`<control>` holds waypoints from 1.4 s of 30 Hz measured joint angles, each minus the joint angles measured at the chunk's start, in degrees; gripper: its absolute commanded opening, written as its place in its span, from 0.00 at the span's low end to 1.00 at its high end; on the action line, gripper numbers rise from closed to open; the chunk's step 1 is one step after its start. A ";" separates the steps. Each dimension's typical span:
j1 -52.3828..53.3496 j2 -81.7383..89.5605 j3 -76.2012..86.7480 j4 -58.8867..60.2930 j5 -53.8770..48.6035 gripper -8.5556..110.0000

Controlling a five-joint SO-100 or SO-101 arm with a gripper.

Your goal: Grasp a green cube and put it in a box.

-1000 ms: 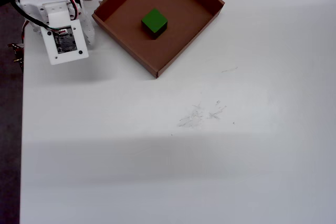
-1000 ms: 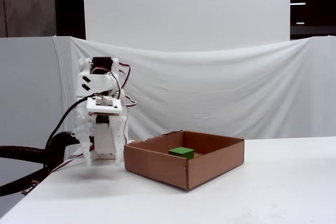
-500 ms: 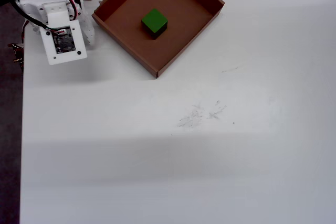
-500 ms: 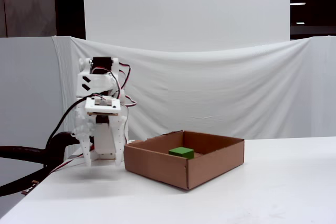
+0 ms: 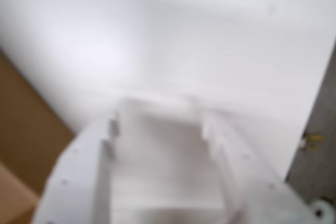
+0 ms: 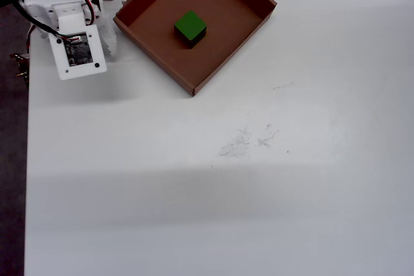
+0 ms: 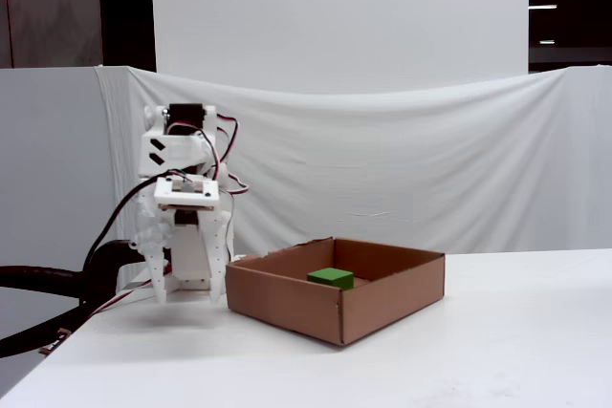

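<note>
In the overhead view, the white gripper [image 6: 107, 40] hangs at the bench's [image 6: 259, 192] top-left corner, empty; its jaws are slightly parted. Just right of it, the box [image 6: 228, 56] holds the green cube [image 6: 190, 28] mid-floor

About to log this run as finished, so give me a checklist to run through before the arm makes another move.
1. Green cube inside the box: ok. It sits on the box floor, near the middle, in the overhead view.
2. Cube free of the tool: ok. Nothing is between the fingers in the wrist view.
3. Tool clear of the box: ok. The arm stands to the left of the box in the fixed view, above the table.
4. Tool open or shut: part open. The wrist view is blurred, but shows the fingers apart.
5. Box upright: ok, but its rim is torn. Its walls stand in the fixed view.
</note>
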 measured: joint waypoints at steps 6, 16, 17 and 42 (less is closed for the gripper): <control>0.00 0.00 0.00 0.00 0.18 0.25; 0.00 0.00 0.00 0.00 0.79 0.25; 0.00 0.00 0.00 0.00 0.88 0.25; 0.00 0.00 0.00 0.00 1.49 0.25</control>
